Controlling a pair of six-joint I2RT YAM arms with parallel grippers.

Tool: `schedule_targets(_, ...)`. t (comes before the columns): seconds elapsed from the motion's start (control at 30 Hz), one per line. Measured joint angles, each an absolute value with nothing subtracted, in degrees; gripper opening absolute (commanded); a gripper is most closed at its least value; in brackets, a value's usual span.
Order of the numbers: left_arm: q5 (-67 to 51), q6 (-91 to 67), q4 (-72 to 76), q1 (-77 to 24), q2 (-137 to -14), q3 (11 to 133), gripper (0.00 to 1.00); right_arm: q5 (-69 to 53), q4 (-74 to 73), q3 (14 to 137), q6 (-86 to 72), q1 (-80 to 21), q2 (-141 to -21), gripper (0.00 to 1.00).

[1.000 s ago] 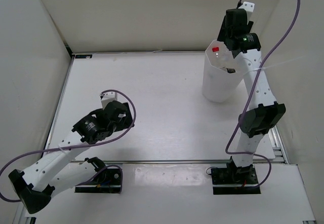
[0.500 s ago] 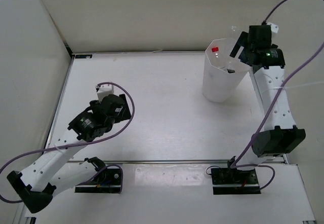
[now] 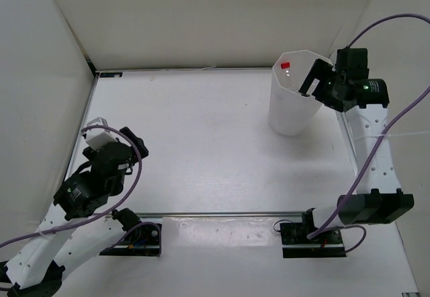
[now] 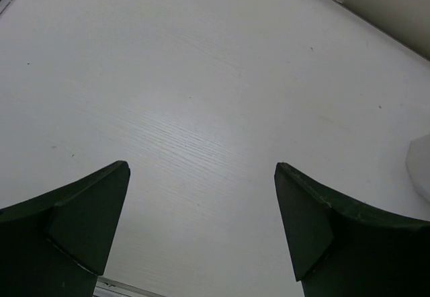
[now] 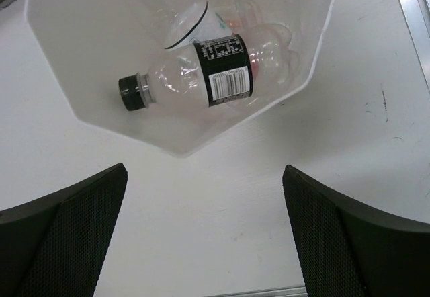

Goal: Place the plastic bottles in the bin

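Observation:
The bin (image 3: 289,112) stands at the table's far right. In the right wrist view I look down into the bin (image 5: 67,48). A black-capped bottle (image 5: 201,75) with a black label lies on its side inside. A clear bottle (image 5: 178,15) with a white label lies behind it. A red cap (image 3: 285,65) shows inside the far rim in the top view. I cannot make out a blue-white labelled bottle. My right gripper (image 3: 316,85) is open and empty beside the bin's right rim (image 5: 205,169). My left gripper (image 3: 129,144) is open and empty over bare table at the near left (image 4: 201,168).
White walls close the table on the left, back and right. A metal rail (image 3: 353,149) runs along the right edge, next to the right arm. A white shape (image 4: 420,166) shows at the right edge of the left wrist view.
My right gripper has swung from above the bin to its right side and come lower. My left arm has drawn back toward the near left corner.

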State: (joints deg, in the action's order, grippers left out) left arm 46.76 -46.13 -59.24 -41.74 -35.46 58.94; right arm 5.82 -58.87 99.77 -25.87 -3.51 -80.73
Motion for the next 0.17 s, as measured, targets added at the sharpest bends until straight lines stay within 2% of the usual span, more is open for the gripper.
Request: schedule_targets(0.17, 50.26, -47.46, -61.82, -41.74, -35.11, 58.76, 1.00, 6.70, -59.00, 99.57, -26.33, -5.26, -76.86, 1.00)
